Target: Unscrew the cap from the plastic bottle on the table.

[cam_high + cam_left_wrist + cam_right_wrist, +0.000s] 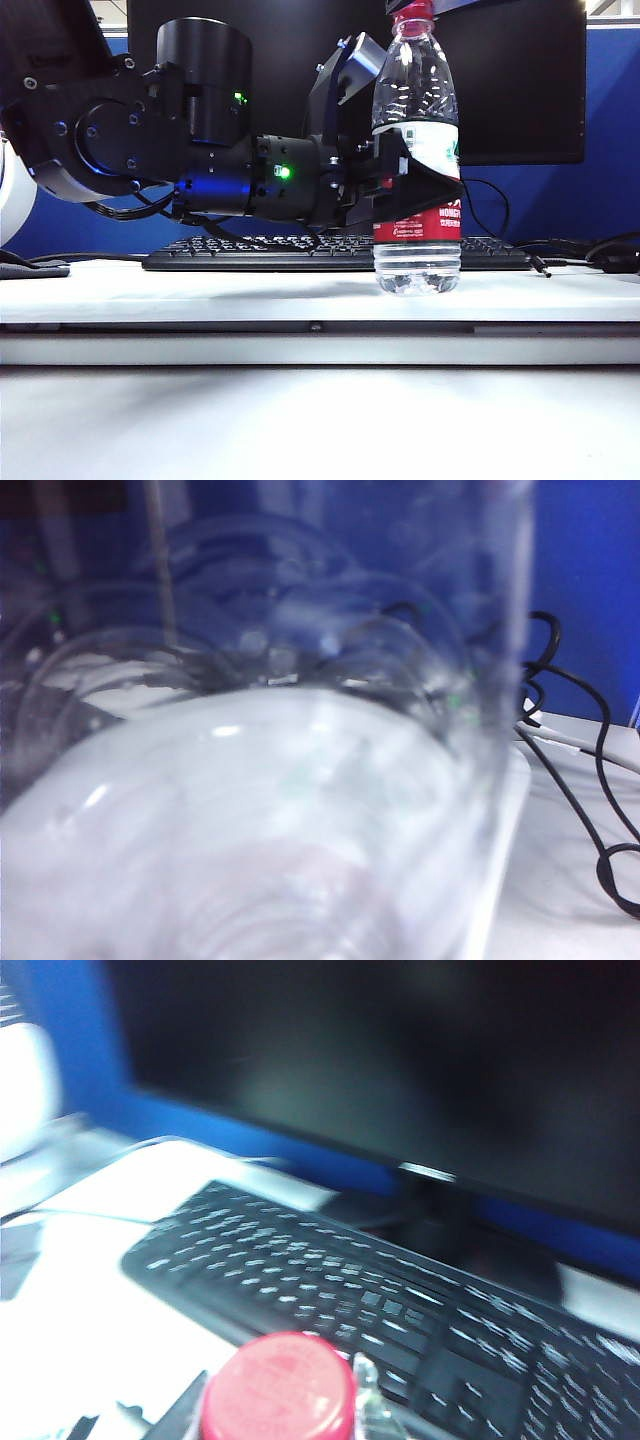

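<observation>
While left claw grips the plastic bottle, right claw pinches the cap.

The cap is red; the clear bottle wears a white-and-red label. The left gripper is black above a white table.

The plastic bottle stood upright on the raised step of the white tabletop, clear with a ridged base and a white-and-red label. Its red cap was on the neck, ribbed sides and all. The left hand was clamped around the label area, mid-body.
</observation>
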You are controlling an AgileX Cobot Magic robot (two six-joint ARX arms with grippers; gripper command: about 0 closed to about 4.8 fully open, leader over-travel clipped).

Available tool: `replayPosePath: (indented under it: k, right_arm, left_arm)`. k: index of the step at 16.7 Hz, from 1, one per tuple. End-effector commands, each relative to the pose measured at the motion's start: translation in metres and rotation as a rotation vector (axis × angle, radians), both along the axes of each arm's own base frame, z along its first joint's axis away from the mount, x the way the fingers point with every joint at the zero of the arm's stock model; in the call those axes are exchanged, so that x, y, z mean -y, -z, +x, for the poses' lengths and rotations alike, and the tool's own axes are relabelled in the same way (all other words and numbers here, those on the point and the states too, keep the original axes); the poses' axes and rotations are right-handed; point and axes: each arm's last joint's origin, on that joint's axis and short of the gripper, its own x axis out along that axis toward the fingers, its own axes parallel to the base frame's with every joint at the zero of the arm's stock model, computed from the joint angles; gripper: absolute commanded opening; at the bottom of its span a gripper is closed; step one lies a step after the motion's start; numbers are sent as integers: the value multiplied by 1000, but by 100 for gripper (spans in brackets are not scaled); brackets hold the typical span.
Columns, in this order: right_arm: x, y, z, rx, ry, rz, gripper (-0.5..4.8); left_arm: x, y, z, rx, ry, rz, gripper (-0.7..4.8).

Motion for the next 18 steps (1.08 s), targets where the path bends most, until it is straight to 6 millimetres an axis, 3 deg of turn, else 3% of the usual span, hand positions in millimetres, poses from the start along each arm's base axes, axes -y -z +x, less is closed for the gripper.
replayPosePath:
  k: [1,6,10,18]
  right_arm:
    - [17,15,12,-124,-224,-70,138]
    - [37,12,24,-71,-189,-109,138]
    - [37,3,23,-5,-184,-65,138]
    - [34,-6,20,-40,-287,42,139]
  left_arm:
    - [0,3,-1,-7,17,23,273]
    - [0,4,-1,-8,14,26,273]
    - [0,4,-1,-9,14,26,273]
    - [0,4,0,-5,-13,29,273]
